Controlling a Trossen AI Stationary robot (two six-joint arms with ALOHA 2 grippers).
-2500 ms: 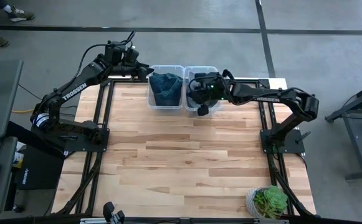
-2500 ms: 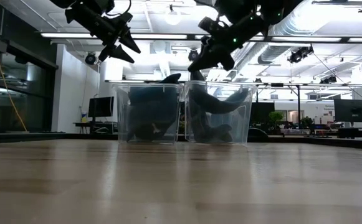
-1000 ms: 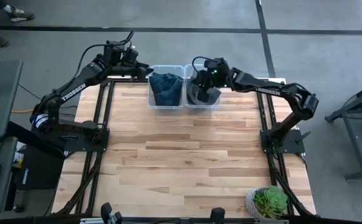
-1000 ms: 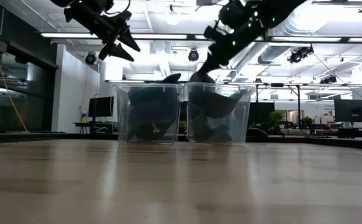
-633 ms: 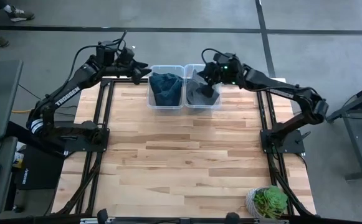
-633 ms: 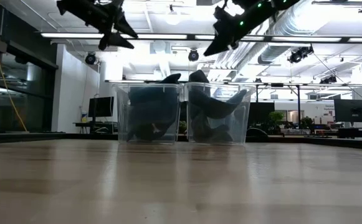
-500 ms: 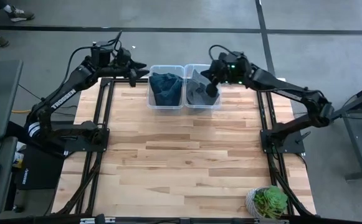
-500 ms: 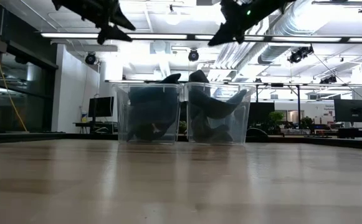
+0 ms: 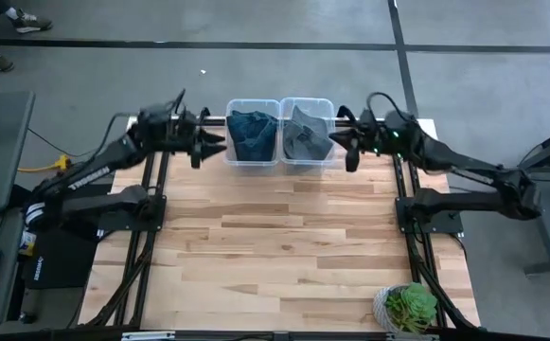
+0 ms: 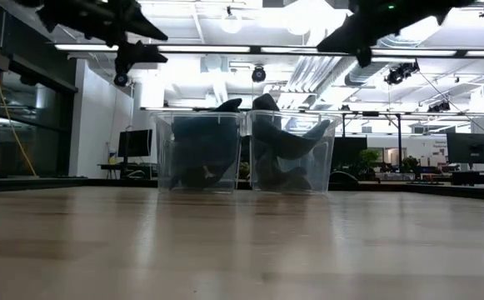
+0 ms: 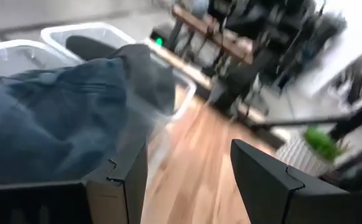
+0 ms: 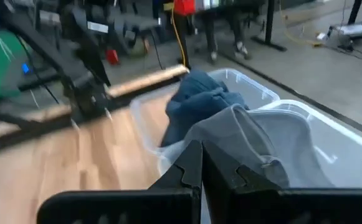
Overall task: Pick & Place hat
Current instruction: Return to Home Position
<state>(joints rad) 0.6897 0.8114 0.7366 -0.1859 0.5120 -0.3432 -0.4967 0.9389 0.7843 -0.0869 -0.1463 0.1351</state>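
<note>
Both arms withdrawn from bins [image 9: 252, 163]; left fingers [image 11: 126, 174] spread, right fingers [image 12: 190, 167] clenched, empty

This is a robotics lab set in a large, open industrial hall. Two dark robot arms, the left arm [image 9: 90, 173] and the right arm [image 9: 464, 170], are mounted at the sides of a butcher-block table [image 9: 275, 227]. It stands on a grey concrete floor [image 9: 284, 24] marked with dark lines. Beyond the table, the low view shows exposed ceiling ducts [image 10: 391, 37], long strip lights [image 10: 217, 48] and desks with computer monitors [image 10: 133, 143], as in a shared research workspace.
</note>
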